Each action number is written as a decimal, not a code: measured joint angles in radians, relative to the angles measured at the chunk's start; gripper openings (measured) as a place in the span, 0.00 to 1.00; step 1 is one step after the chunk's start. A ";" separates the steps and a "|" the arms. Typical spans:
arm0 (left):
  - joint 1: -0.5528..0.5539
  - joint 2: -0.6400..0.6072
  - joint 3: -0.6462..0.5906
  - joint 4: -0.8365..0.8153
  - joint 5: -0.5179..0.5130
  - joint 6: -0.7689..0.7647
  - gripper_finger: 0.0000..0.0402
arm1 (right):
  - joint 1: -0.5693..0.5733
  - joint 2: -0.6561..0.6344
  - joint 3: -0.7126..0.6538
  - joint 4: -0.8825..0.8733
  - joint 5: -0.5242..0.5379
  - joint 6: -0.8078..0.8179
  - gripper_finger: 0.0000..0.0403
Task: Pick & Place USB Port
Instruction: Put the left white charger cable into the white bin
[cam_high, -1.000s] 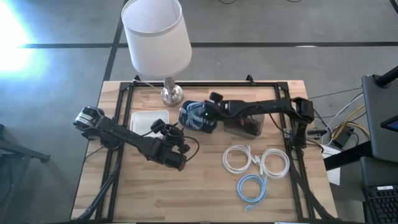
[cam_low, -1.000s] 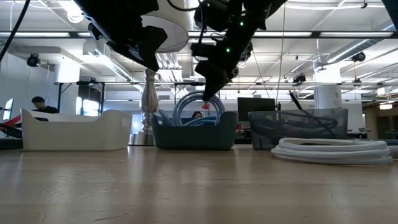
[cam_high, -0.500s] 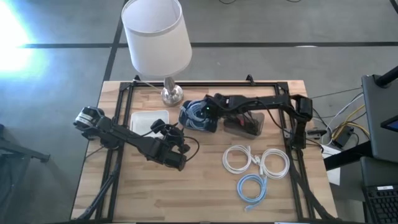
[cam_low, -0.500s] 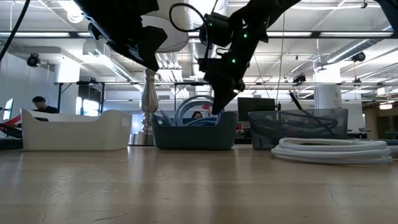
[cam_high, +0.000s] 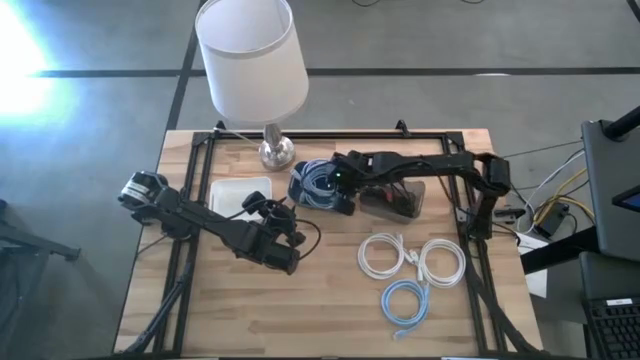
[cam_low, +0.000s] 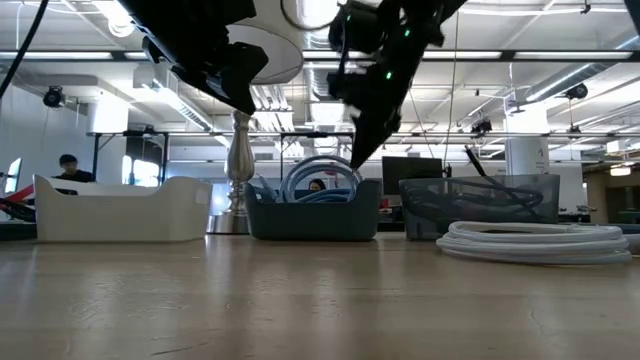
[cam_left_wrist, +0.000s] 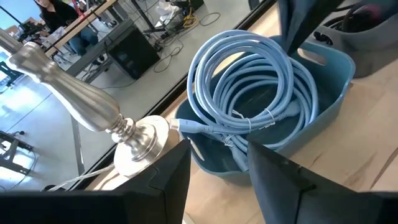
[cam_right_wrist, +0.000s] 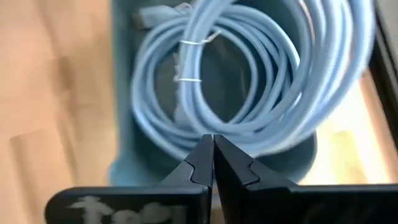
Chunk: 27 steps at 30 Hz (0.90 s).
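A light blue coiled cable (cam_left_wrist: 249, 93) lies in a dark blue bin (cam_high: 312, 186) by the lamp base; it also shows in the right wrist view (cam_right_wrist: 261, 81). My right gripper (cam_high: 345, 200) is shut and empty, above the bin's near right rim; in the low view (cam_low: 356, 163) its tip hangs just over the bin (cam_low: 315, 215). My left gripper (cam_left_wrist: 217, 168) is open and empty, held above the table to the near left of the bin, its fingers pointing toward it.
A white tray (cam_high: 240, 194) sits left of the bin, the lamp (cam_high: 272, 150) behind it, and a see-through grey bin (cam_high: 395, 200) to its right. Two white cable coils (cam_high: 412, 258) and a blue coil (cam_high: 405, 300) lie at the near right.
My right gripper has moved from over the bin's middle toward the table's right and near side. It dipped toward the bin and then rose a little. The cable stays in the bin.
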 joint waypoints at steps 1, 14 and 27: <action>0.000 0.000 0.000 0.000 0.000 0.002 0.41 | 0.011 -0.019 0.000 -0.015 0.000 0.001 0.02; 0.000 0.000 0.000 -0.004 0.052 0.011 0.41 | 0.272 -0.397 -0.218 0.005 -0.004 0.280 0.02; 0.006 0.000 0.000 -0.003 0.051 0.056 0.41 | 0.375 -0.604 -0.528 0.040 0.128 0.470 0.02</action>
